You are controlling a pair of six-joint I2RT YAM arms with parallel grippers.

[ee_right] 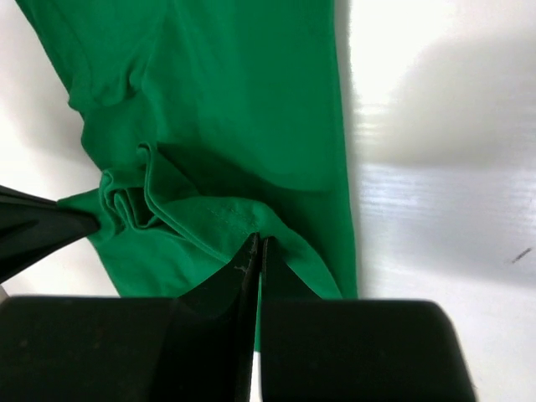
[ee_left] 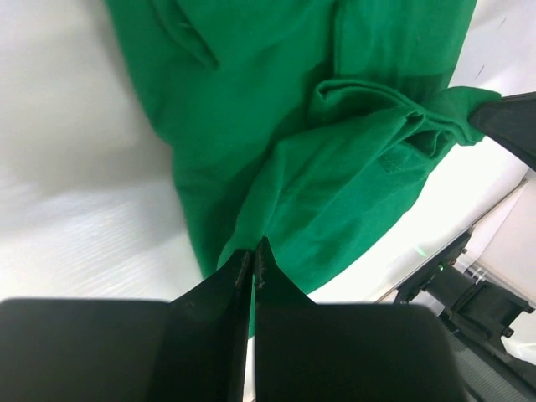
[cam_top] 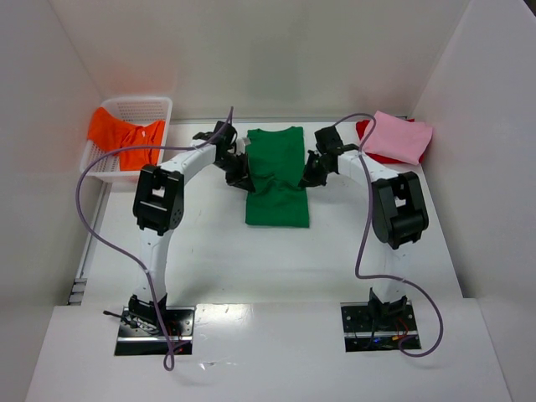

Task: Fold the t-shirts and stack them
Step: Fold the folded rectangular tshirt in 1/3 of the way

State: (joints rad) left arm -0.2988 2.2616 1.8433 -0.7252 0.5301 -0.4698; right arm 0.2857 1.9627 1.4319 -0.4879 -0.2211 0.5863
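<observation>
A bright green t-shirt [cam_top: 277, 176] lies in the middle of the table, partly folded, with its near part doubled over. My left gripper [cam_top: 243, 179] pinches its left edge, jaws shut on a lifted fold of green cloth [ee_left: 335, 193]. On the other side, my right gripper [cam_top: 306, 180] is shut the same way on the right edge [ee_right: 218, 222]. In the wrist views the fingertips of the left gripper [ee_left: 253, 251] and the right gripper [ee_right: 257, 243] meet on the fabric. An orange t-shirt [cam_top: 121, 138] hangs over the basket. A pink t-shirt [cam_top: 400, 136] lies folded on a red t-shirt [cam_top: 363, 130] at the back right.
A white mesh basket [cam_top: 142, 106] stands at the back left corner. White walls close in the table on the left, back and right. Purple cables loop from both arms down to their bases.
</observation>
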